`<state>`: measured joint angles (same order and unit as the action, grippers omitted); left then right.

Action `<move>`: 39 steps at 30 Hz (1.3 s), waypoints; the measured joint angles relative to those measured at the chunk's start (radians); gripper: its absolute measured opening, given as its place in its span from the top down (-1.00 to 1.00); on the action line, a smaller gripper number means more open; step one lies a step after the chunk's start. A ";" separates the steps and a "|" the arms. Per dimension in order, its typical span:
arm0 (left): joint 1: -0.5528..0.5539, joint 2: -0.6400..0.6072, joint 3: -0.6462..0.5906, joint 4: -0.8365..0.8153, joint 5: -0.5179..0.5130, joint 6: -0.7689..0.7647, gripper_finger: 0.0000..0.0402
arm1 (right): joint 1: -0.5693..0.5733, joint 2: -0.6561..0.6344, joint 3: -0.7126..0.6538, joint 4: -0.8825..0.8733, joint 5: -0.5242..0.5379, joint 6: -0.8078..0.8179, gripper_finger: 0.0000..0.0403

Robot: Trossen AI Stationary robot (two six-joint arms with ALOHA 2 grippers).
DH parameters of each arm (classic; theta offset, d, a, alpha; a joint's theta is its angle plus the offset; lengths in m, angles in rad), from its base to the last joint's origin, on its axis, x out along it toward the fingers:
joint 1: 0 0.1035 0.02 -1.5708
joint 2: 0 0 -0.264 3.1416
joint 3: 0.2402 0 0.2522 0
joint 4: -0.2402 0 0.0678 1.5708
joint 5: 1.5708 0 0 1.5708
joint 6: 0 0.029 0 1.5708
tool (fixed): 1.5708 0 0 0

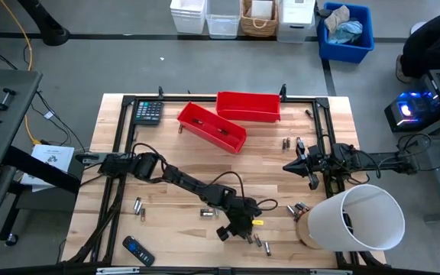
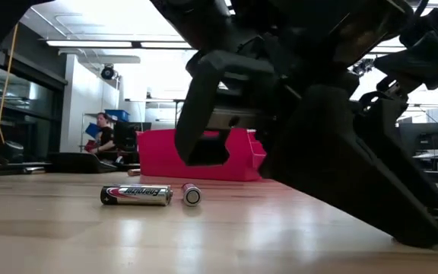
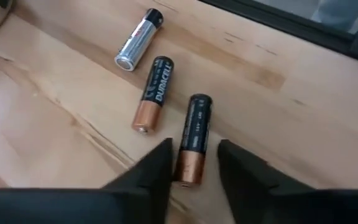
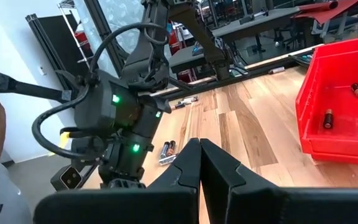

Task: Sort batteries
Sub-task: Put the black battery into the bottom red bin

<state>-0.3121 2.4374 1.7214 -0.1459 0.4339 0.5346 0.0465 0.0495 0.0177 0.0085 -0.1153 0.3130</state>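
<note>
Three batteries lie flat on the wooden table in the left wrist view: a silver one (image 3: 139, 40), a black-and-copper one (image 3: 154, 93) and a second black-and-copper one (image 3: 193, 138). My left gripper (image 3: 195, 144) is open, low over the table near its front edge (image 1: 241, 228). Its fingers stand on either side of that second battery's copper end, with a gap showing on one side. My right gripper (image 4: 199, 152) is shut and empty, held level at the table's right side (image 1: 298, 163). More batteries lie scattered (image 1: 137, 205) (image 2: 137, 195), and some are in a red bin (image 4: 347, 106).
Two red bins (image 1: 212, 126) (image 1: 248, 105) sit at the far middle, with a calculator (image 1: 148, 111) to their left. A remote (image 1: 137, 250) lies at the near left. A big white cylinder (image 1: 357, 218) stands at the near right. A person (image 2: 103, 137) sits in the room behind.
</note>
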 joint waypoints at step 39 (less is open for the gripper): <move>0.655 -0.762 -0.468 -0.296 -0.450 -0.281 0.30 | 0.000 0.004 0.000 0.001 0.001 0.000 1.00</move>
<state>0.3433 1.6755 1.2532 -0.4419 -0.0164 0.2538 0.0467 0.0536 0.0177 0.0090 -0.1146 0.3127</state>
